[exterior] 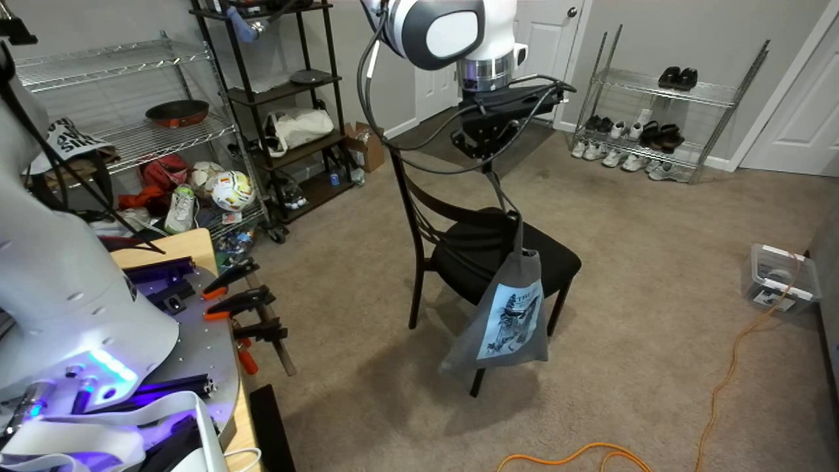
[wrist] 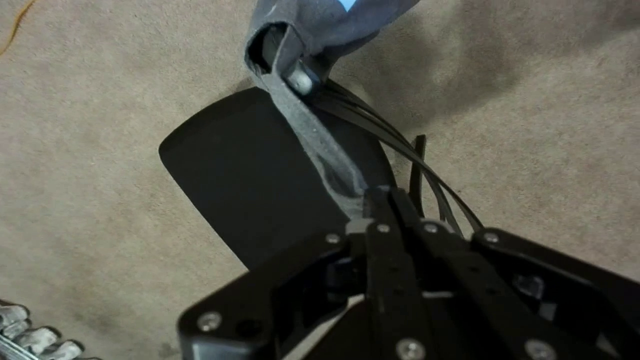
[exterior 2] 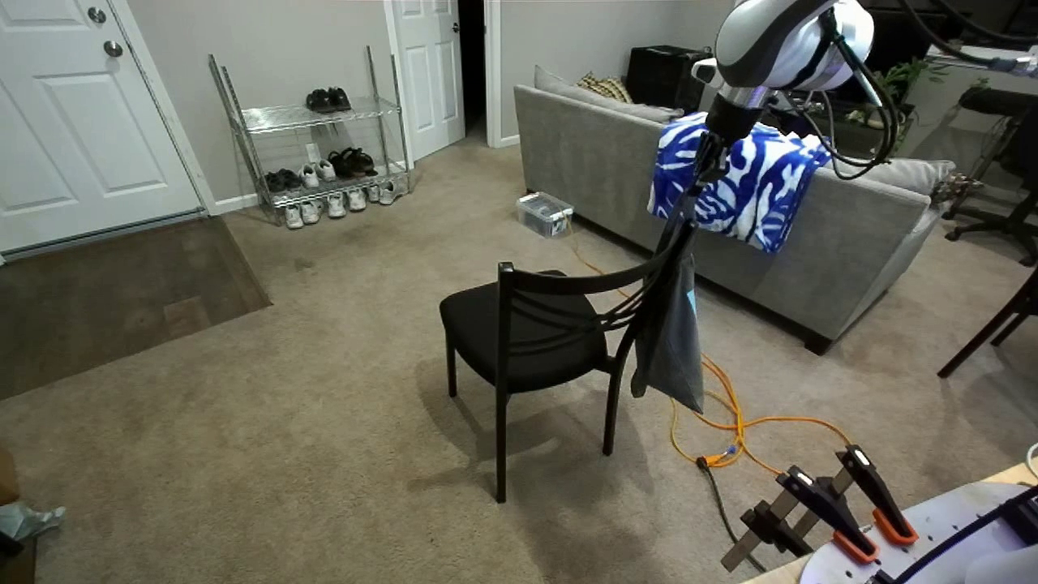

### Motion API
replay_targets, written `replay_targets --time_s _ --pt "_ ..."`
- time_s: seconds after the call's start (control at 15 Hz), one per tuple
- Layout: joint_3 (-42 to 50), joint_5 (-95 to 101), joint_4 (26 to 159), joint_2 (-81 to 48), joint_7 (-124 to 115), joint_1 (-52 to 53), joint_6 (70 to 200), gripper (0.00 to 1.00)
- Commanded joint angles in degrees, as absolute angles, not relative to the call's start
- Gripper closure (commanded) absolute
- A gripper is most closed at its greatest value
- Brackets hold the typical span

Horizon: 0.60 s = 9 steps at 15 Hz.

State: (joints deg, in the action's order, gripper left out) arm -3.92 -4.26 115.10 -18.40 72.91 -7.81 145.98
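Note:
My gripper (exterior: 486, 164) is above the back of a black chair (exterior: 554, 262), fingers nearly together and pointing down. In the wrist view the gripper (wrist: 387, 195) is closed at the grey strap (wrist: 320, 142) of a cloth bag (wrist: 345, 22). The strap runs taut from the fingertips to the bag. In both exterior views the grey bag (exterior: 459, 351) (exterior 2: 673, 341) hangs at the chair back's corner post; a light blue print shows on its front. The post's top end shows beside the strap in the wrist view. Whether a strap loops round the post I cannot tell.
A grey couch (exterior 2: 584, 154) with a blue-white blanket (exterior 2: 754, 186) stands behind the chair. Shoe rack (exterior: 668, 95), clear plastic box (exterior: 780, 278) and orange cord (exterior: 727, 367) are on the carpet. Shelves (exterior: 131, 62) and clamps (exterior: 242, 301) on the robot's table are nearby.

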Motion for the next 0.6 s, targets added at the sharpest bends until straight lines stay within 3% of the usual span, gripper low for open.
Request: replay_targets --time_s 0.0,0.33,0.53 --pt "-4.8 -3.5 120.6 -13.9 75.2 -7.7 147.6 0.99" --pt "-5.6 -5.7 123.4 -11.6 80.0 -8.5 148.1 0.99" --pt "-5.7 -7.0 129.3 -8.2 82.3 -8.6 159.2 0.99"
